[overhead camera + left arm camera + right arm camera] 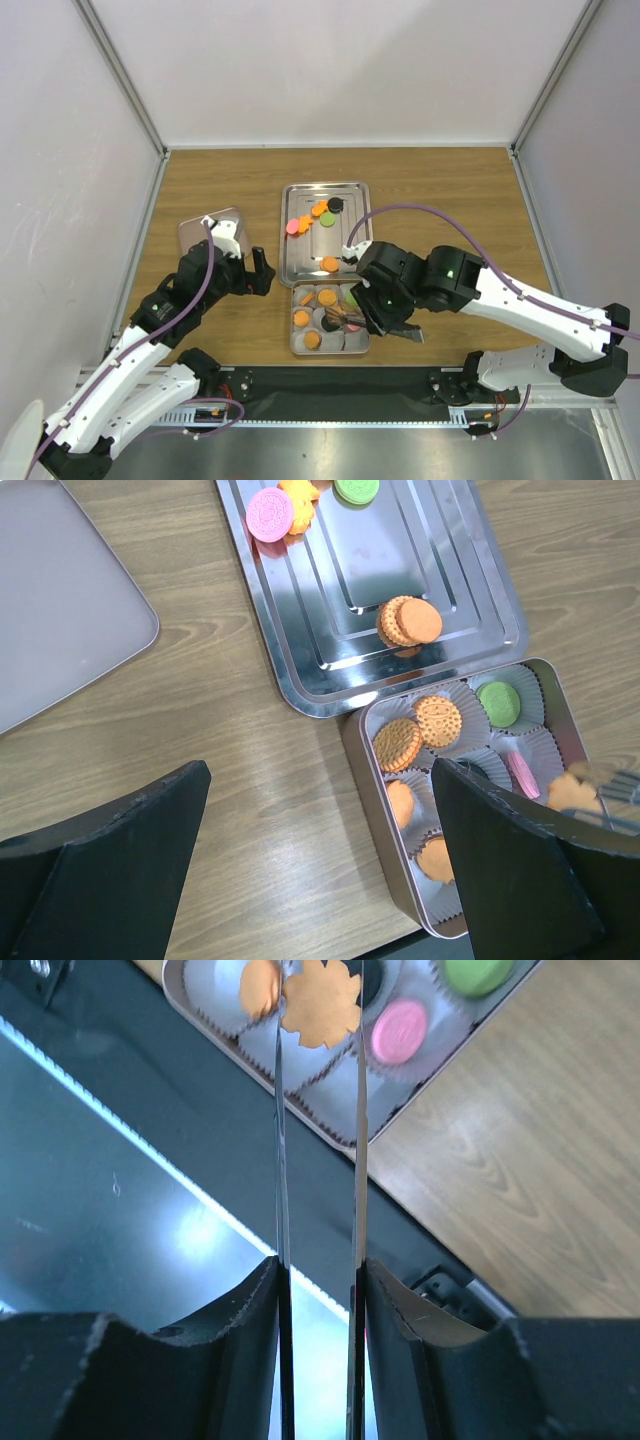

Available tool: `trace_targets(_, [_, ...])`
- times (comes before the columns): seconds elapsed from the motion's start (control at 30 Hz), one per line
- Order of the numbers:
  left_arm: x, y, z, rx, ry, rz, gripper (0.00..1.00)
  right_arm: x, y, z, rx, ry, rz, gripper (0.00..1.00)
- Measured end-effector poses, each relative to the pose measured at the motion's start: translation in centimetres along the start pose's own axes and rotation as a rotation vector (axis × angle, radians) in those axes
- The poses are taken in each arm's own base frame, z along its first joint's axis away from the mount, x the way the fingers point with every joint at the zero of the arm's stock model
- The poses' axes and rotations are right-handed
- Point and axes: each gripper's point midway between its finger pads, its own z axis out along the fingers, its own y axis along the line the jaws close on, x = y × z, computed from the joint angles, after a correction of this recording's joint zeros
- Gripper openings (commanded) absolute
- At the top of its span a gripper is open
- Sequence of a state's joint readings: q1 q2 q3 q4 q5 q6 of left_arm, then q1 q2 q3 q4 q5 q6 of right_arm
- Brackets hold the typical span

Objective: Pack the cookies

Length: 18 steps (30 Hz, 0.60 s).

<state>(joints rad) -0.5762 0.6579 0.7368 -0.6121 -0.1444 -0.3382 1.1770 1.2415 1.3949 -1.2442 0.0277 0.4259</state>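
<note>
My right gripper (318, 1270) is shut on thin metal tongs (357, 1160). The tongs pinch a flower-shaped orange cookie (320, 1005) just above the open tin (215, 1028); it also shows in the left wrist view (572, 792). The tin (296, 350) holds orange cookies (438, 720), a green one (498, 702) and a pink one (400, 1030) in paper cups. More cookies lie on the silver tray (400, 550): pink (269, 513), green (327, 219), black (336, 204) and stacked orange ones (410, 620). My left gripper (320, 880) is open and empty over bare wood left of the tin.
A grey tin lid (200, 232) lies at the left, behind my left gripper (262, 272). The black mat and the table's front edge (330, 385) run just below the tin. White walls enclose the wooden table.
</note>
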Motion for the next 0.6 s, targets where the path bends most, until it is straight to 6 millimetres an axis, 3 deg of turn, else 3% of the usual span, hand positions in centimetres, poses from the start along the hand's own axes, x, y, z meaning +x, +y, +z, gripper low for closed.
trace_targets(0.3, [0.0, 0.0, 0.0, 0.0, 0.0, 0.0, 1.0, 2.2, 1.0, 1.2, -0.041, 0.086, -0.007, 0.35])
trace_targets(0.6, [-0.1, 0.0, -0.1, 0.001, -0.004, 0.0, 1.0, 2.7, 1.9, 2.4, -0.067, 0.118, -0.01, 0.36])
